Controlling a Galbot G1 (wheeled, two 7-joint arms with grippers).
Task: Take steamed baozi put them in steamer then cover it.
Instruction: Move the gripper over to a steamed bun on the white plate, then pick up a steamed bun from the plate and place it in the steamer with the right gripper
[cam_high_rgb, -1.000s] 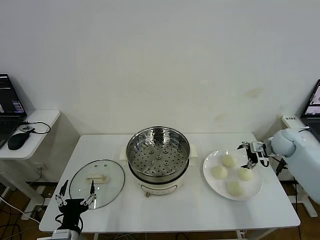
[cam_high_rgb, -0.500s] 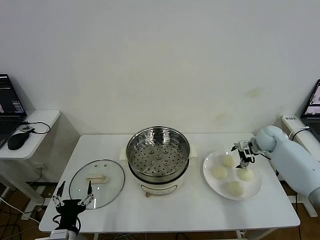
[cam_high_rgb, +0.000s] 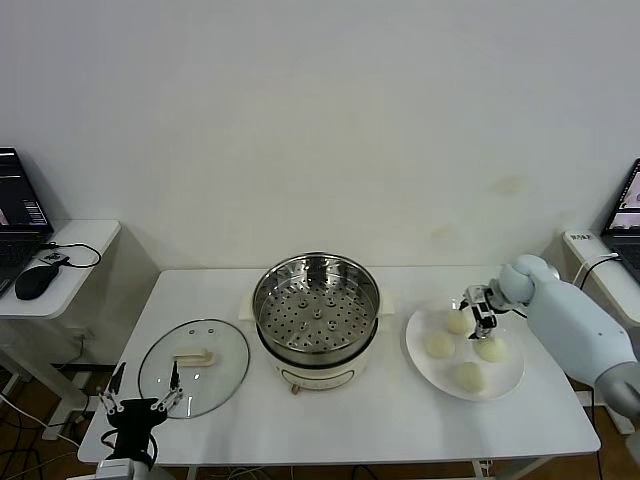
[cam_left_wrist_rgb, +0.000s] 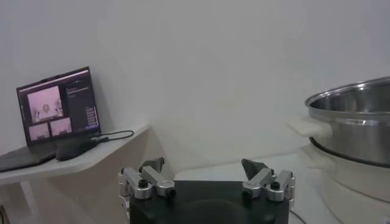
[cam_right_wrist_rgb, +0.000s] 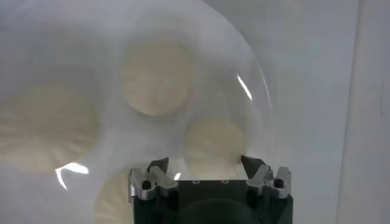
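Right gripper low over white plate, right of steamer. Fingers part-spread, straddling bun on plate's far side; grip not confirmed, nothing lifted.

Four baozi all on plate; round, no long axis. Steamer tray bare.

Cover flat on table, left of steamer. Left gripper just beside it, jaws wide, empty, idle.

No readable labels.

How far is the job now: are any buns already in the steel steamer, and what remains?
Done: nothing; the shiny steel steamer holds no buns. All four cream-white round baozi lie on the flat white plate. In hand: the right gripper is at the rear bun, jaws either side of it. Left: move four buns, then fit the clear glass lid, beside the open left gripper.
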